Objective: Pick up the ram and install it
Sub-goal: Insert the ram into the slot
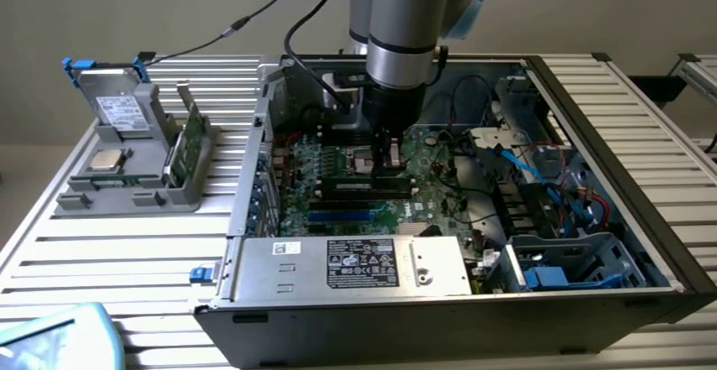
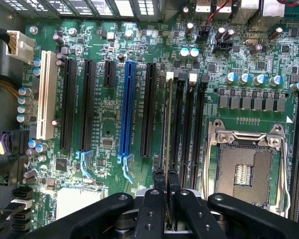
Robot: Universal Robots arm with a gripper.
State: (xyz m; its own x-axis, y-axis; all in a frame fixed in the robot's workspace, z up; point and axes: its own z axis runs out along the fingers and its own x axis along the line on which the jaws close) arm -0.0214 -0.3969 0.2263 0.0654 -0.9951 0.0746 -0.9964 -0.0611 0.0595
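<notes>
Surface: slatted metal table against a plain wall, with an open computer case lying on it.
Gripper: the gripper is down inside the case over the motherboard, its fingers drawn almost together and pinching a thin board by its upper edge.
Ram: the ram is that board, seen edge-on in the wrist view. It runs out from between the fingers along the memory slots, on the side nearest the black expansion slots (whether it is seated or just above, I cannot tell).
Handling: probably light and stiff but fragile. The long top edge looks the safest place to grip, away from the chips and contacts, and it would likely need a straight, even press.
Case contents: motherboard, an open empty processor socket, a labelled power supply, and loose blue and red cables.
Holder: a grey holder stands beside the case at the exterior view's left. It carries a grey drive, a silver processor chip and a green board on edge.
</notes>
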